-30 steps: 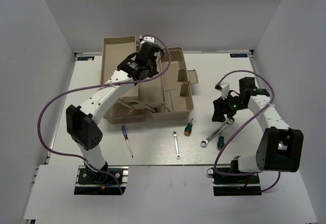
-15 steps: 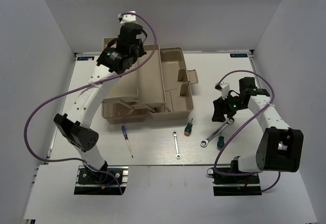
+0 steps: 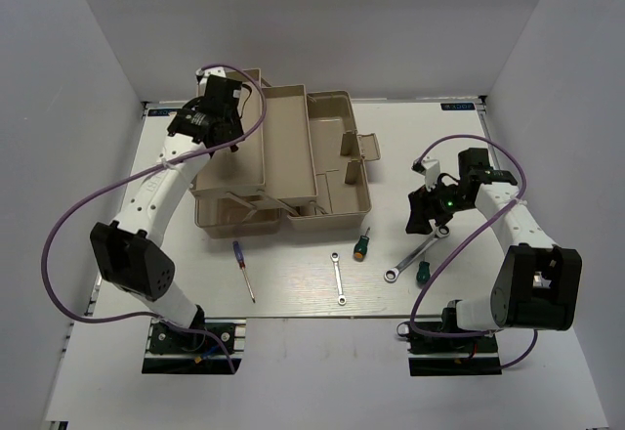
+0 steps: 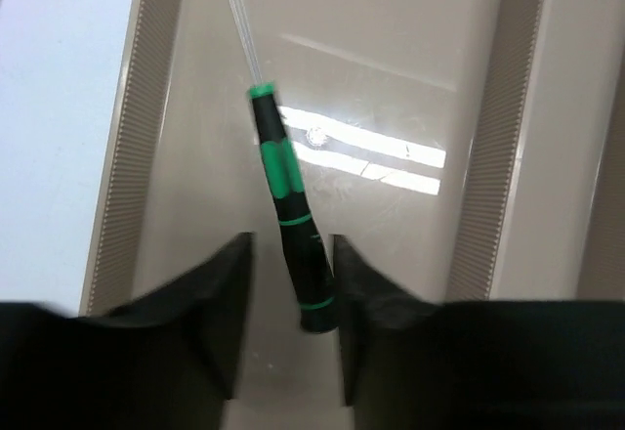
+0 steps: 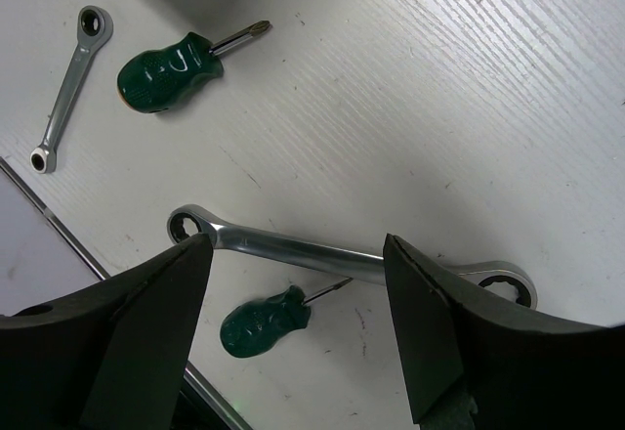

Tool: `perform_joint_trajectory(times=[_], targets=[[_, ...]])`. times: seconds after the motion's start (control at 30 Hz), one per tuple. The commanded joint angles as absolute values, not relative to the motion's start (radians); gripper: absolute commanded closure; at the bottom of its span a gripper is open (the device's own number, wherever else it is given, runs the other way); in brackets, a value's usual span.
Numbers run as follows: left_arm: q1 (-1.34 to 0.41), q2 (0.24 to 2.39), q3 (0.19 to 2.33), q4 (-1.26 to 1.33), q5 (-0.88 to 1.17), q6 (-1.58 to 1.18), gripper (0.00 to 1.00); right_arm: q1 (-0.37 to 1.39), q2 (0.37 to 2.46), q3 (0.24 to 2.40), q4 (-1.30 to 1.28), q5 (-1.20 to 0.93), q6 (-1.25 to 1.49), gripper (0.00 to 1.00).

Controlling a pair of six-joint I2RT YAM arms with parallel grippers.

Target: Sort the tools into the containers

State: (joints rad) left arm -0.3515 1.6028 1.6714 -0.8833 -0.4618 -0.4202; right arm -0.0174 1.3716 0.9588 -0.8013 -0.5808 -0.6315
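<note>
Top external view: we see the beige plastic cantilever toolbox (image 3: 332, 171) toward the far edge of the white counter (image 3: 488, 137), left of centre, w/ its trays swung open. The left tool (image 3: 217, 117) hangs over the toolbox's far-left beige tray (image 3: 244, 161), the part nearest the counter's far-left corner.

In the left wrist view we find that tool spread. Its dark fingers (image 4: 220, 293) stand apart w/ the thin black-green precision screwdriver (image 4: 283, 186) btwn them, handle end in the gap, close to one finger and clear of the other. The shaft points away down the tray and is blurred. We can't tell whether the screwdriver rests on the tray floor.

The right tool (image 3: 423, 220) is over the right part of the counter, approx midway btwn near and far edges. The right wrist view shows it spread wide, w/ the longer silver wrench (image 5: 303, 250) flat on the counter across the gap. The fingers don't touch it.

The first stubby green-handled screwdriver (image 5: 264, 321) lies just beside that wrench, toward the near edge. The second stubby green-handled screwdriver (image 5: 166, 70) lies apart, by the toolbox's near-right corner, w/ the shorter silver wrench (image 5: 68, 88) near it. The thin blue-red precision screwdriver (image 3: 243, 271) lies left of centre, btwn toolbox and near edge.
</note>
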Motion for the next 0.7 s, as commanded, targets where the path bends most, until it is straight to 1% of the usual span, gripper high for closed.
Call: perform_joint_trajectory(times=[0.0,0.07,0.13,0.2,0.23,0.27,0.3,0.37,0.4,0.43,0.5,0.53,0.6,0.63,0.67], targets=[[-0.347,1.526,1.68,-0.861,-0.408,-0.433,0.48,-0.012,1.37,0.977,-0.793,-0.609,-0.626,0.23],[-0.337,1.526,1.701,-0.861,-0.399,-0.423,0.38,-0.012,1.368,0.974,-0.793,-0.61,-0.623,0.23],[-0.337,1.526,1.727,-0.885,-0.39,-0.41,0.35,-0.012,1.37,0.973,-0.793,-0.607,-0.626,0.23],[-0.337,1.526,1.805,-0.911,-0.318,-0.396,0.35,-0.012,1.367,0.966,-0.792,-0.606,-0.63,0.23],[-0.366,1.54,1.848,-0.976,-0.277,-0.384,0.35,-0.012,1.365,0.966,-0.793,-0.607,-0.629,0.22],[-0.367,1.554,1.944,-1.02,-0.237,-0.383,0.38,-0.012,1.364,0.965,-0.795,-0.609,-0.635,0.22],[-0.367,1.565,1.974,-1.057,-0.177,-0.373,0.51,-0.011,1.364,0.965,-0.79,-0.611,-0.634,0.22],[-0.394,1.565,2.009,-1.126,-0.048,-0.358,0.71,-0.014,1.365,0.962,-0.788,-0.618,-0.637,0.22],[-0.394,1.549,2.01,-1.146,-0.002,-0.348,0.87,-0.012,1.368,0.965,-0.785,-0.618,-0.635,0.23],[-0.408,1.549,2.019,-1.17,0.073,-0.328,0.92,-0.012,1.373,0.963,-0.781,-0.623,-0.635,0.23],[-0.445,1.527,2.014,-1.241,0.15,-0.319,0.96,-0.011,1.382,0.971,-0.781,-0.626,-0.632,0.26],[-0.46,1.507,1.946,-1.241,0.235,-0.319,0.97,-0.011,1.394,0.977,-0.781,-0.627,-0.629,0.28],[-0.526,1.482,1.892,-1.244,0.297,-0.339,0.97,-0.008,1.411,0.994,-0.784,-0.632,-0.627,0.28],[-0.56,1.482,1.86,-1.258,0.314,-0.354,0.95,-0.008,1.416,0.999,-0.785,-0.635,-0.623,0.28],[-0.634,1.482,1.846,-1.272,0.304,-0.366,0.93,-0.006,1.419,1.005,-0.785,-0.632,-0.62,0.28]])
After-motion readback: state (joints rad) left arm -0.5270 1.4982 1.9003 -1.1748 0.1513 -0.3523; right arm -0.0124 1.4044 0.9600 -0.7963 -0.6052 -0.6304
